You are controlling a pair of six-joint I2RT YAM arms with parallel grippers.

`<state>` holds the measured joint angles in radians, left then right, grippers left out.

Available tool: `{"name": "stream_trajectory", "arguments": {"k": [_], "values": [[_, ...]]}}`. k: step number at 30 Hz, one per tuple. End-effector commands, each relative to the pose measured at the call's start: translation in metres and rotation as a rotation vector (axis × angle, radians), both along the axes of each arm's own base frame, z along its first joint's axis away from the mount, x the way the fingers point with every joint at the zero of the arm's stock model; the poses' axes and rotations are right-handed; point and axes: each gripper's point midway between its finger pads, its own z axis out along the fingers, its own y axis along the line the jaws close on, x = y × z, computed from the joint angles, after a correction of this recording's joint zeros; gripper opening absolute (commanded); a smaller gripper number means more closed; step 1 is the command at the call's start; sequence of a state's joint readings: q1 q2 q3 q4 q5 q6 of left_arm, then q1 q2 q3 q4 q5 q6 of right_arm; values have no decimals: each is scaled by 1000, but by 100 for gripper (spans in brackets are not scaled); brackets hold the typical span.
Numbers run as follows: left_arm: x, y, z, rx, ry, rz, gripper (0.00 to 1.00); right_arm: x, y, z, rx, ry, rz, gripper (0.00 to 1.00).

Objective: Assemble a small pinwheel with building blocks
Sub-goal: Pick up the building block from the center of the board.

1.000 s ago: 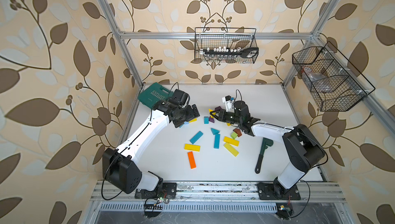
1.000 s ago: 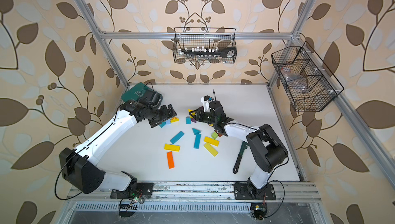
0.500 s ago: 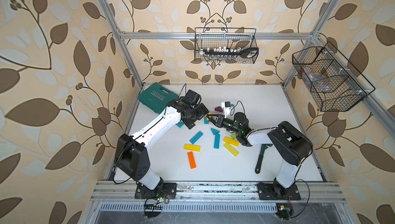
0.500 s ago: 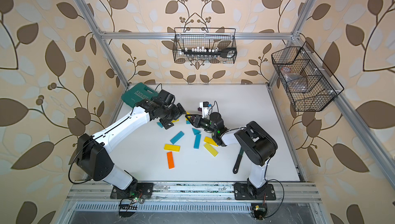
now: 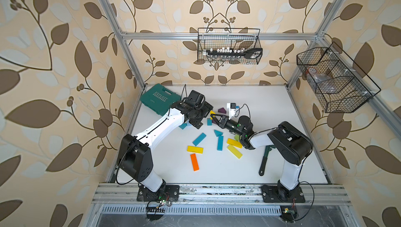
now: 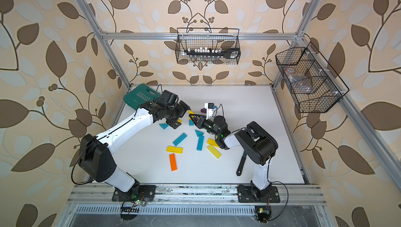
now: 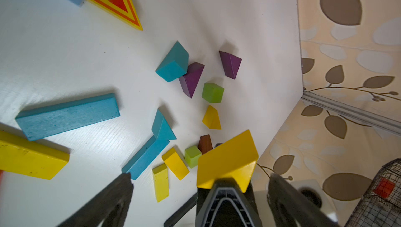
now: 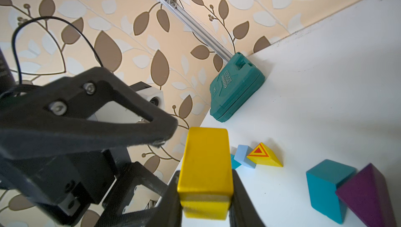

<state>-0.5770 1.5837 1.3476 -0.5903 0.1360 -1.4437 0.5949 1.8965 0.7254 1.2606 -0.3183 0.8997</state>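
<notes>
My right gripper [image 8: 206,182] is shut on a yellow wedge block [image 8: 206,156] and holds it above the table, out towards the left arm. My left gripper [image 7: 200,179] is open, and the yellow wedge [image 7: 227,156] sits just ahead of its fingers [image 7: 121,184] without touching them. In both top views the two grippers meet over the back of the block pile [image 5: 202,116] [image 6: 181,116]. Loose building blocks lie below: teal bars [image 5: 199,139], yellow bars [image 5: 195,149], an orange bar [image 5: 194,162], purple wedges [image 7: 230,64] and green cubes [image 7: 212,92].
A teal case [image 5: 160,99] lies at the back left corner. A dark green toy wrench [image 5: 265,158] lies by the right arm's base. A striped yellow triangle [image 7: 118,7] and a pale blue block [image 8: 245,156] lie near the left arm. Wire baskets [image 5: 229,47] hang on the walls.
The left gripper swung right from beside the case, and the right gripper held the yellow wedge almost in place. The two now meet, with the open left fingers just short of the wedge.
</notes>
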Motion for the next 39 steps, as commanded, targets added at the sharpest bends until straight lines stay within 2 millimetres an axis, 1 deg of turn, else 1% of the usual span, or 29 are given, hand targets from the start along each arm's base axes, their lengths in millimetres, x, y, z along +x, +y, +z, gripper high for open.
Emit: {"name": "stream_trajectory", "arguments": {"k": [1, 6, 10, 11, 15, 16, 19, 20, 21, 24, 27, 28, 29, 31, 32, 36, 39], "values": [[11, -16, 4, -80, -5, 22, 99, 0, 1, -4, 5, -42, -13, 0], [20, -30, 0, -115, 25, 8, 99, 1, 2, -10, 11, -56, -13, 0], [25, -32, -3, -121, 25, 24, 99, 2, -1, -12, 6, -47, -38, 0], [25, -34, -3, -129, 27, 24, 98, 3, 0, -12, -14, -67, -45, 0], [28, -38, -6, -143, 36, 23, 89, 3, 4, -12, -18, -77, -49, 0], [28, -39, -6, -147, 35, 25, 86, 3, 5, -13, -20, -77, -52, 0], [31, -40, -5, -155, 27, 29, 71, 3, 6, -14, -19, -83, -65, 0], [32, -41, -5, -158, 25, 30, 67, 3, 5, -14, -17, -87, -75, 0], [32, -42, -4, -161, 26, 25, 66, 5, 4, -14, -16, -86, -83, 0], [31, -41, -6, -155, 36, 26, 67, 5, 5, -14, -16, -92, -89, 0], [29, -43, -9, -168, 49, 23, 75, 7, 3, -15, -17, -90, -110, 0], [29, -44, -9, -174, 49, 21, 75, 8, 3, -14, -15, -91, -112, 0], [29, -44, -10, -176, 52, 21, 74, 8, 4, -13, -13, -92, -112, 0], [28, -44, -12, -175, 57, 17, 66, 8, 4, -13, -14, -93, -113, 0], [27, -44, -14, -174, 60, 17, 64, 7, 5, -12, -17, -99, -114, 0], [25, -43, -17, -176, 70, 18, 63, 7, 2, -13, -21, -98, -128, 0], [26, -42, -19, -167, 67, 22, 58, 6, 3, -11, -20, -102, -122, 0]]}}
